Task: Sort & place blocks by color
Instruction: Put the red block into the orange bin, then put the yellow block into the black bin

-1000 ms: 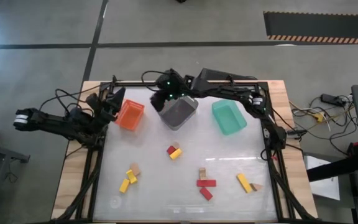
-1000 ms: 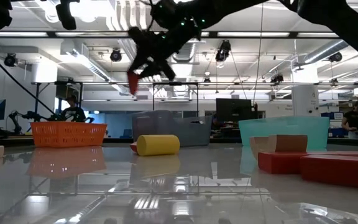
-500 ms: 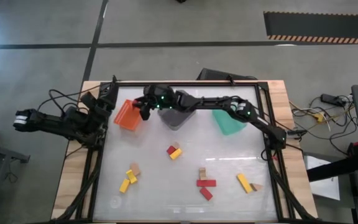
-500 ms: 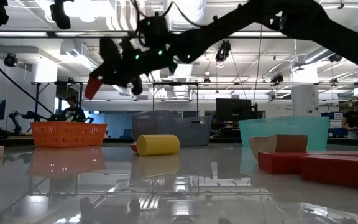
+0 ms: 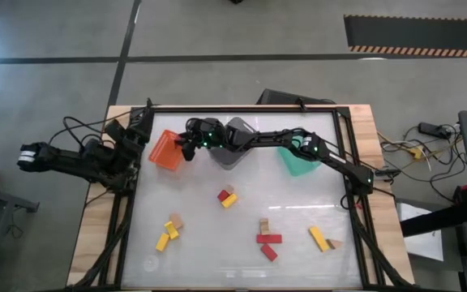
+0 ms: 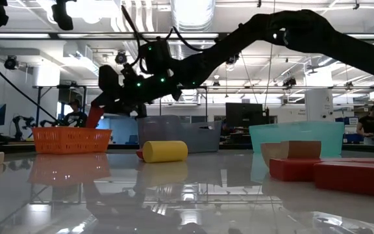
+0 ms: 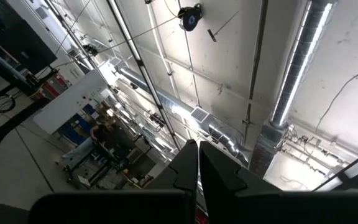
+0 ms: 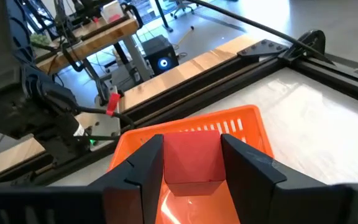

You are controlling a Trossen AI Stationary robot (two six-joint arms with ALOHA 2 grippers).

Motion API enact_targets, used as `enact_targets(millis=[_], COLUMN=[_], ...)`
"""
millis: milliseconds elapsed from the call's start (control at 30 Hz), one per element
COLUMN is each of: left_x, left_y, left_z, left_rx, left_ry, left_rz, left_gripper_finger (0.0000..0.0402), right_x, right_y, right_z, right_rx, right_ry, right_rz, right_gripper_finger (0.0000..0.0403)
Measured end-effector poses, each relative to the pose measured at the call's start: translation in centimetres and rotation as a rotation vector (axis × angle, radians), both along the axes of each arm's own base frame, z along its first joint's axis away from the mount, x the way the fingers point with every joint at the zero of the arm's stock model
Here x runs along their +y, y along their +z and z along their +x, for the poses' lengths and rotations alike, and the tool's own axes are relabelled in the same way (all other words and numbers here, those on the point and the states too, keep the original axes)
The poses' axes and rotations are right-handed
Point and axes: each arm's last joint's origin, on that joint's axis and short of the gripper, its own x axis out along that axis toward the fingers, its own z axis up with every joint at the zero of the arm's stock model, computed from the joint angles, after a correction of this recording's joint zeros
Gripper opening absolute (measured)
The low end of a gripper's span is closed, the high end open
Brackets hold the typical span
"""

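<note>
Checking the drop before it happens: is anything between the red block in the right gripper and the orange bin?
Nothing visible is. The right gripper has the red wooden block between its fingers directly over the open orange plastic bin, with only air beneath it. In the high view the gripper sits at the bin's edge.

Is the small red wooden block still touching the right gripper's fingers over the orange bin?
Cannot tell. In the right wrist view the red block sits between the right gripper's fingers above the orange bin, but no contact or gap shows plainly.

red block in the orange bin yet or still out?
Out: the red block sits between the right gripper fingers above the orange bin.
</note>
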Motion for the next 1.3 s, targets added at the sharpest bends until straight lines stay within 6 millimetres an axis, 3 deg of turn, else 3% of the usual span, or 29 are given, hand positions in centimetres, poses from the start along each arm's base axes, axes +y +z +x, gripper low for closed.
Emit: enact_targets(millis=[733,833,1033,1300], left_x=[0.1,0.0,0.1,0.0], left_y=[-0.1,-0.1,-0.3,-1.1], left_z=[0.0,0.0,0.1,1.3], left_rx=[0.004,0.006,0.014,0.082], left_ry=[0.016,0.016,0.017,0.023], left_rz=[-0.019,-0.019,-0.021,-0.030], left_gripper_finger=[0.0000,0.0000,0.0000,0.0000], right_x=[0.1,0.1,0.8,2.7], right_y=[0.0,1.7,8.1,18.0], right_z=[-0.1,-0.4,-2.8,-10.1], right_rx=[0.029,0.022,0.114,0.341], right_ry=[0.016,0.053,0.094,0.128], right_rz=[0.011,0.019,0.005,-0.014], right_gripper_finger=[0.0185,0.0184,0.0173,0.0154])
